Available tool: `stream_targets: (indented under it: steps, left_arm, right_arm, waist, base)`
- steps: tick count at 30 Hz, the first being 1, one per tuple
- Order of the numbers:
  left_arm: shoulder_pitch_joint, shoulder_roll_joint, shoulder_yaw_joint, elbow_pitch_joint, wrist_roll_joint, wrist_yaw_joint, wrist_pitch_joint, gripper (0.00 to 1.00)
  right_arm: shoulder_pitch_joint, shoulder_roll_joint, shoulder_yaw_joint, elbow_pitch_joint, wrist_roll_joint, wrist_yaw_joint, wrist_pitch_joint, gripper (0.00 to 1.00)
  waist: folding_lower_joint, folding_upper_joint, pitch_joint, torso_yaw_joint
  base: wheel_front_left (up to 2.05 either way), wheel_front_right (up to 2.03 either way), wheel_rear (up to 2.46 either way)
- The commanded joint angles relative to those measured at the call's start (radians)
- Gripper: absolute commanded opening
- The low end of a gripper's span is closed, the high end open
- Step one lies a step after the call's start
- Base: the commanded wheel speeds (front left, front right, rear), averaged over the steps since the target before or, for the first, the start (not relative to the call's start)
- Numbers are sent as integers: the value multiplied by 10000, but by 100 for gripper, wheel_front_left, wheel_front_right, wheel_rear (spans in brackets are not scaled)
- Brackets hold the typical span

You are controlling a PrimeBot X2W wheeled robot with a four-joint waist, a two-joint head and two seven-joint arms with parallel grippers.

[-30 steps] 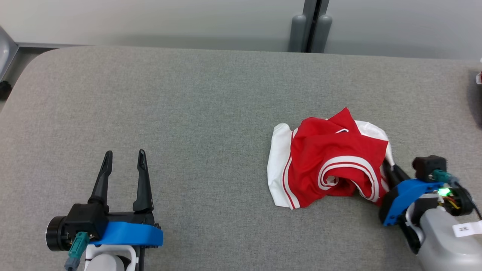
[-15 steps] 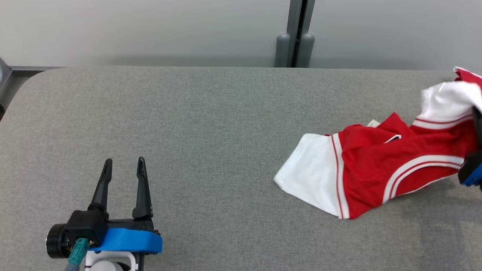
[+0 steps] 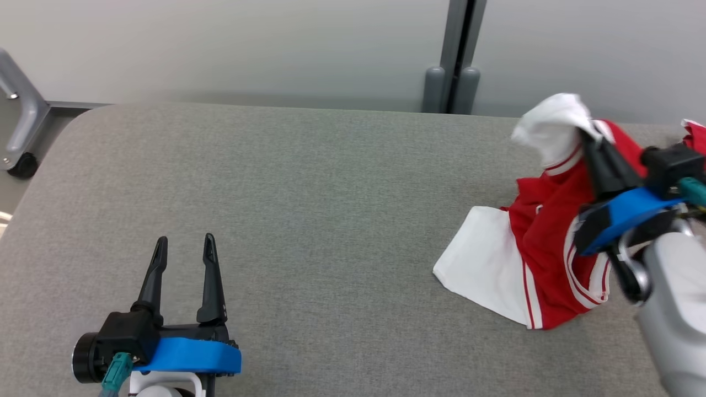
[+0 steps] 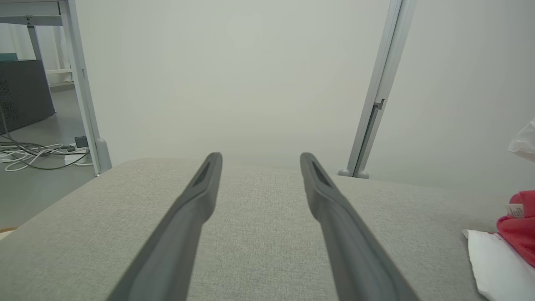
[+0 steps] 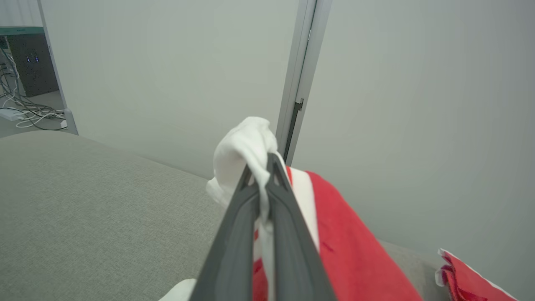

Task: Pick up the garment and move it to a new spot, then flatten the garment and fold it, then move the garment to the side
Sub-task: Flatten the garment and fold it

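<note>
Garment (image 3: 546,259) is clamped by right fingers (image 3: 604,165) near right frame edge; left fingers (image 3: 210,275) are spread; wide bench (image 3: 309,220) lies between.

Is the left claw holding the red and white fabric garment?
No, the left claw stands open and empty, well apart from the red and white fabric garment.

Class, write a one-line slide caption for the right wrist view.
Right gripper, shut on the red-and-white garment, holds its white edge above the grey table.
</note>
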Motion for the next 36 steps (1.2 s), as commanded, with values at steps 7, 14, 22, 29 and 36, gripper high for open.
stream_targets:
  steps: [7, 14, 22, 29, 36]
  left_arm:
    - [61, -11, -94, 9, -168, 64, -44, 100]
    - [-19, -8, -203, 73, -294, 73, -44, 100]
    - [-269, -8, -513, 189, -484, 179, -44, 100]
    - [-394, -9, -707, 249, -627, 267, -44, 100]
    - [-229, -9, -488, 189, -501, 280, -44, 100]
  right_arm:
    - [-432, 1504, 1515, -248, 158, -2, 311, 0]
    - [-991, 2695, 2475, 703, 331, 0, 128, 0]
    - [-1785, 3020, 4355, 1710, 1934, 0, -272, 0]
    - [-2154, 3016, 5775, 2007, 3219, 0, -502, 100]
    - [-2225, 3017, 5657, 2290, 2899, 0, -547, 100]
  waist:
    - [1, 1, 1, 613]
    - [1, 1, 99, 1023]
    - [1, 1, 299, 1439]
    - [1, 1, 406, 1481]
    - [1, 1, 353, 978]
  base:
    - [0, 0, 0]
    - [0, 0, 0]
    - [0, 0, 0]
    - [0, 0, 0]
    - [0, 0, 0]
